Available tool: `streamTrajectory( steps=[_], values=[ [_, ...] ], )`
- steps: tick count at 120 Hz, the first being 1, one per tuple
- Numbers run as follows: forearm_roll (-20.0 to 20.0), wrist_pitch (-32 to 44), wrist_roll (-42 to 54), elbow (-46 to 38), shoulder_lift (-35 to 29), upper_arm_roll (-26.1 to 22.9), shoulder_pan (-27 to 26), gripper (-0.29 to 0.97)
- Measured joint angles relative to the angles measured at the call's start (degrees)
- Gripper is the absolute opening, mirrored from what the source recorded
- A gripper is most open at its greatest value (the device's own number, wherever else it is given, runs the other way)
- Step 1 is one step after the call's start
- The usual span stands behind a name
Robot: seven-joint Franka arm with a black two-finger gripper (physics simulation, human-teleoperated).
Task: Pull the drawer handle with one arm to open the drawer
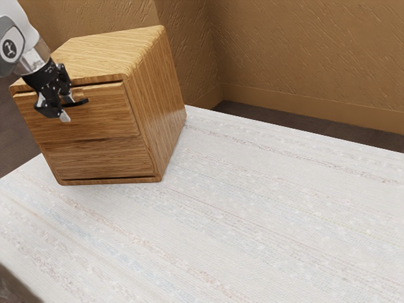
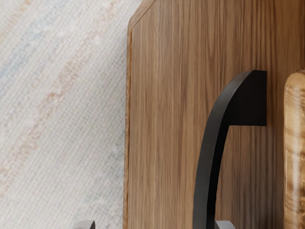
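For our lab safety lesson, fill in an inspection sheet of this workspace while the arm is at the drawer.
Surface: pale, woven-textured table.
Job's things: wooden cabinet with two drawers; the upper drawer carries a black handle.
Clutter: nothing seen.
Grippers: gripper open, at the upper drawer, with the handle between its fingers.
Cables: nothing seen.
Surroundings: tan wall, dark floor.

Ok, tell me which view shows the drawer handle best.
The wrist view: the black handle is close up, its curved bar and its mount on the drawer front plain. In the exterior view the handle is a thin dark line, partly covered by the gripper.
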Motion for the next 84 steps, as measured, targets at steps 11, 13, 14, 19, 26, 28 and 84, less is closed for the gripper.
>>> streamTrajectory(
  steps=[11,13,14,19,26,28,84],
  values=[
    [-0.04,0.34,0.03,-0.40,-0.61,0.02,-0.02,0.16],
    [-0.06,0.39,0.03,-0.55,-0.71,0.02,-0.02,0.15],
    [-0.06,0.41,0.03,-0.61,-0.75,0.02,-0.01,0.14],
    [-0.09,0.51,0.04,-0.87,-0.93,0.02,-0.01,0.12],
    [-0.11,0.62,0.06,-1.32,-1.24,0.02,-0.02,0.08],
    [-0.11,0.65,0.06,-1.43,-1.29,0.03,0.06,0.07],
    [-0.16,1.64,0.26,-8.12,-6.55,0.01,0.08,-0.01]
  ],
)
